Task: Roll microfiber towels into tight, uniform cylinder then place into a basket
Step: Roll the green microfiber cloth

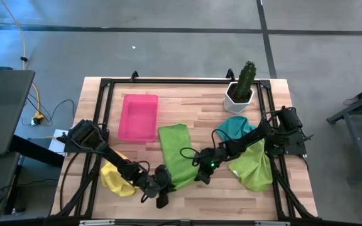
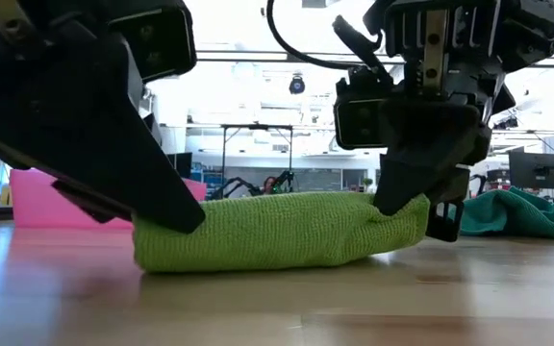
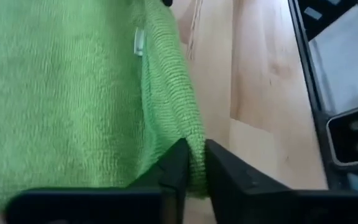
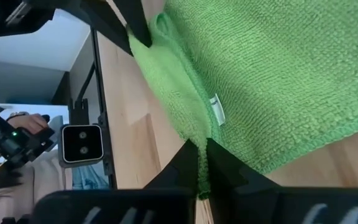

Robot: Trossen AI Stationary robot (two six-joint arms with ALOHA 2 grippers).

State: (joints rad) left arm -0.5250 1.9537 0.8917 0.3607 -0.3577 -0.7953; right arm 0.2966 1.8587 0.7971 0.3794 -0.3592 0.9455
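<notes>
A lime green towel point(image 1: 176, 150) lies flat in the table's middle. Its near end is bunched into a thick roll point(image 2: 277, 231) that rests on the wood. My left gripper point(image 1: 163, 186) is shut on the near left corner and my right gripper point(image 1: 201, 174) on the near right corner. A yellow towel point(image 1: 115, 179) lies at the near left, a teal towel point(image 1: 237, 127) at the far right, and another lime green towel point(image 1: 254, 166) at the right. The pink basket point(image 1: 138, 117) stands at the far left, holding nothing. My left gripper pinches the green towel's rolled near edge point(image 3: 190, 134) at its left end between its two fingers point(image 3: 178, 167). It comes slanting down from the table's left. The roll's underside lies on the table. I cannot tell how many layers it holds. My right gripper pinches the same rolled near edge point(image 4: 197, 134) at its right end between its two fingers point(image 4: 221, 165), beside the small white label point(image 4: 216, 111). It comes slanting down from the right. The edge there is raised a little off the wood point(image 2: 407, 216).
A white pot with a green cactus point(image 1: 241, 91) stands at the far right corner. A black frame point(image 1: 105, 94) borders the table. Bare wood shows along the near edge point(image 1: 231, 201) and between the basket and the pot point(image 1: 193, 107).
</notes>
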